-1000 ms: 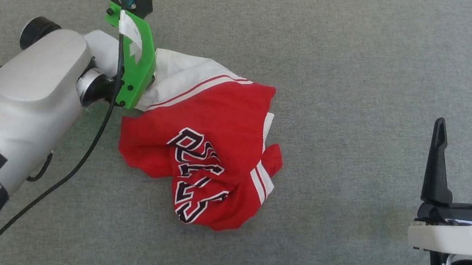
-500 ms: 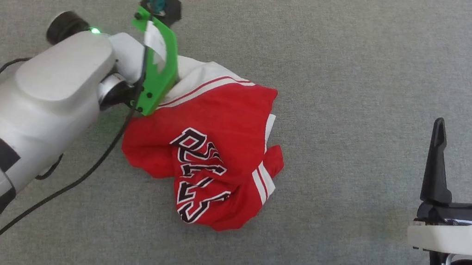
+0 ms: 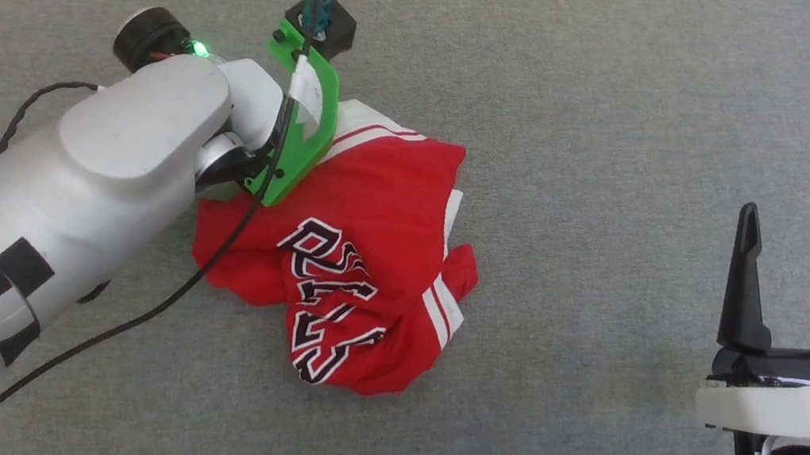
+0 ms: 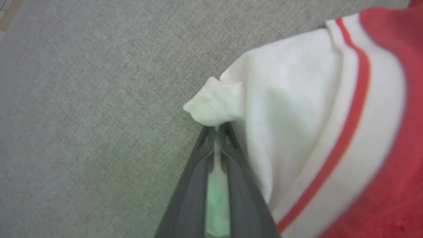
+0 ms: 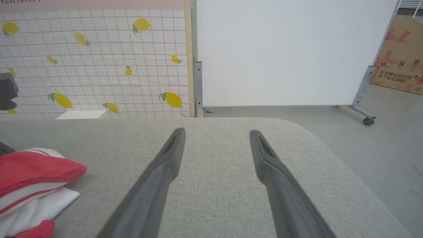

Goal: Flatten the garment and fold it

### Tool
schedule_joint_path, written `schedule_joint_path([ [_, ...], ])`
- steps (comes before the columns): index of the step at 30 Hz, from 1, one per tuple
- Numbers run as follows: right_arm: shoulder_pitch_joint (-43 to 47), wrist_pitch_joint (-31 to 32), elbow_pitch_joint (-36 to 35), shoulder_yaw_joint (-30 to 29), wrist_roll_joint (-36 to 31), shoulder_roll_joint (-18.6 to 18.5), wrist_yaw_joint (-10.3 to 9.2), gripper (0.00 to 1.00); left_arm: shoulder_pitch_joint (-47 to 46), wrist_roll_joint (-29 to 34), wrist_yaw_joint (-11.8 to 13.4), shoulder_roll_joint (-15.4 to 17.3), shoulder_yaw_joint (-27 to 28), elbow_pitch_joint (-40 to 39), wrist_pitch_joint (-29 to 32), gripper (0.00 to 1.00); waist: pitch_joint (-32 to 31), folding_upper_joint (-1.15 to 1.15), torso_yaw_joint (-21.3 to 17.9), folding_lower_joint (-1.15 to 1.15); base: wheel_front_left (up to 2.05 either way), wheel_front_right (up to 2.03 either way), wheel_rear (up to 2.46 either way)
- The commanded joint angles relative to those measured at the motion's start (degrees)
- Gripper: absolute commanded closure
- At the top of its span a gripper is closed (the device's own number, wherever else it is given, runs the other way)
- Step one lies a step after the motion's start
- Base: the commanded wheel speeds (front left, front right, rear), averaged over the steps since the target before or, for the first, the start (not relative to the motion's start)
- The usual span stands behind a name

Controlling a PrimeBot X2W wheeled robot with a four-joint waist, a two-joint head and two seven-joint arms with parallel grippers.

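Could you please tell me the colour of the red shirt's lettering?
Black, outlined in white, on the crumpled red jersey shirt; clearest in the head view.

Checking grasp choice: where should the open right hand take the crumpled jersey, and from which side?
Probably the striped corner of the jersey, approached from the robot's right: it juts toward the right hand, opposite the white sleeve pinched by the left hand.

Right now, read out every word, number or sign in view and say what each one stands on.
"RESTAURANT", its top cropped by the picture edge: on the pink band above the lemon-print wall.
Black, white-outlined lettering on the red garment: crumpled and folded over, not readable as a word.
Dark characters on the cardboard box: too small to read.
No number can be read.
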Motion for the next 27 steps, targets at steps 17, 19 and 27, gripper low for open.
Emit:
schedule_joint_path([
  [17, 2.6, -0.3, 0.4, -1.9, -1.4, 0.0, -0.09, 0.0, 2.5, -2.9, -0.2, 6.2, 0.6, 1.2, -20.7, 1.0, -6.1, 0.0, 6.8, 0.0, 0.0, 0.0, 0.0],
  [19, 3.1, -0.3, 0.4, -1.6, -1.8, 0.0, -0.09, 0.0, 4.1, -3.1, -0.2, 6.8, 0.8, 2.6, -22.5, 1.0, -7.1, 0.0, 8.1, 0.0, 0.0, 0.0, 0.0],
  [27, 4.1, -0.3, 0.1, -1.0, -3.3, 0.0, -0.09, 0.0, 12.8, -5.9, 1.7, 9.0, 1.7, 10.2, -26.6, 1.0, -9.5, 0.0, 11.9, 0.0, 0.0, 0.0, 0.0],
])
